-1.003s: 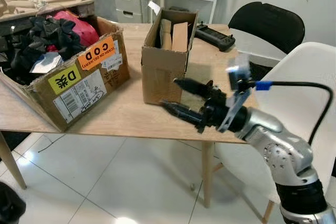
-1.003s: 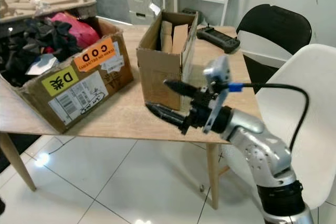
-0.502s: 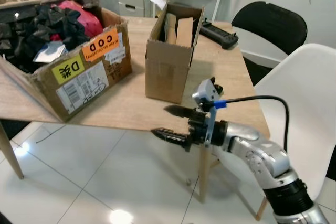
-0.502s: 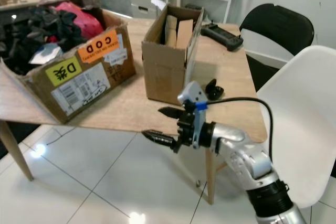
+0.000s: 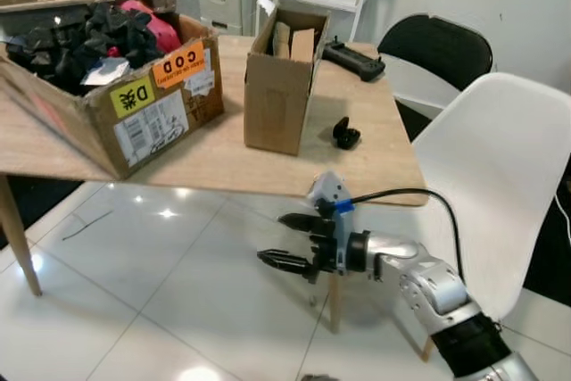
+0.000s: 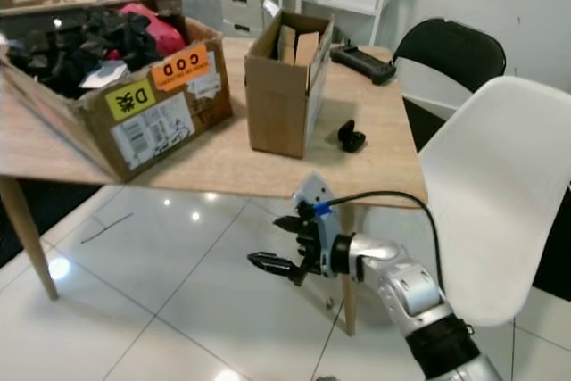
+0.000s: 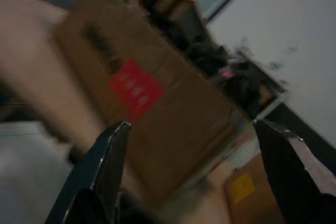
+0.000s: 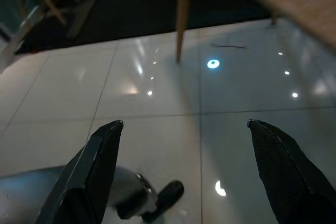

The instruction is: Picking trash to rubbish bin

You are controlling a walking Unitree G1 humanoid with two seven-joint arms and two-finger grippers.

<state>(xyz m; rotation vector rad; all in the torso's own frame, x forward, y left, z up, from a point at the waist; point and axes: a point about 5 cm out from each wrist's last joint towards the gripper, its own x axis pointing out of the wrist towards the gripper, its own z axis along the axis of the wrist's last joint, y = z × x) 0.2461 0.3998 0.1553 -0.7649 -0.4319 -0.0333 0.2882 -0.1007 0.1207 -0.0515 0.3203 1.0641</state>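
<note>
My right gripper (image 5: 273, 238) hangs open with nothing between its fingers, in front of the front edge of the wooden table (image 5: 223, 162) and over the tiled floor. A small black object (image 5: 343, 134) lies on the table to the right of a small open cardboard box (image 5: 278, 86), behind the gripper. In the right wrist view the open fingers (image 8: 100, 161) frame glossy floor and a table leg (image 8: 182, 14). The left wrist view is blurred; my left gripper (image 7: 190, 123) is open, facing a brown box with a red label (image 7: 134, 90).
A large cardboard box (image 5: 116, 69) full of dark clothes stands on the table's left. A black controller (image 5: 353, 58) lies at the back. A white chair (image 5: 495, 176) is close on my right, with a black chair (image 5: 435, 42) behind it.
My right gripper has dropped from higher up in front of the small box to a little above table height, still open. The camera has pulled back, and the small black object has come into view.
</note>
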